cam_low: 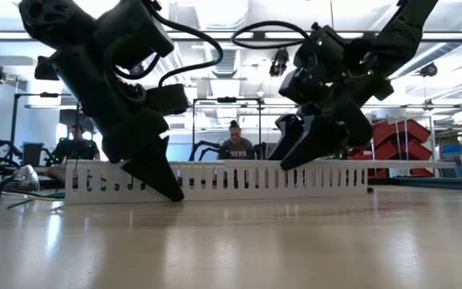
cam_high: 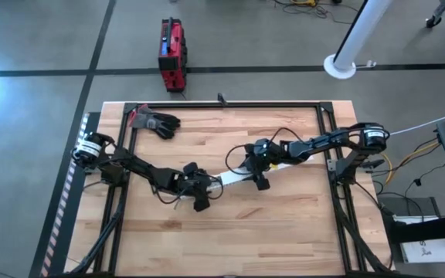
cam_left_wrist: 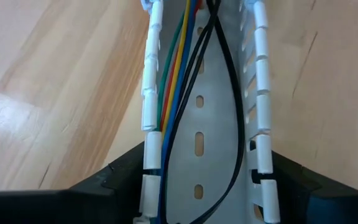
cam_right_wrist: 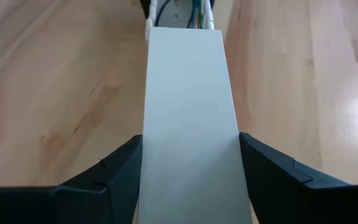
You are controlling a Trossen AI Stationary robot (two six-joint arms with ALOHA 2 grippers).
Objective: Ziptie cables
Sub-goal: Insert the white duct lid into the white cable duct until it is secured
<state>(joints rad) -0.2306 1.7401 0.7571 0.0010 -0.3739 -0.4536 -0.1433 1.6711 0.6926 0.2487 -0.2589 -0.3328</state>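
Wooden table (cam_high: 284,232), pale planks, fills frame centre. White slotted plastic channel (cam_low: 215,183) lies mid-table. Flat white lid (cam_right_wrist: 191,124), smooth, covers one end, clasped by the right gripper (cam_right_wrist: 191,171). Left gripper (cam_left_wrist: 201,180) clasps the channel's open end. Cables (cam_left_wrist: 185,74): thin green, red, yellow, blue and black strands lying inside the channel.

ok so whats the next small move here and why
Probably the right gripper should slide the lid further along the channel. The lid covers only the right gripper's end, and at the left gripper, which straddles the channel, the cables lie exposed inside it.
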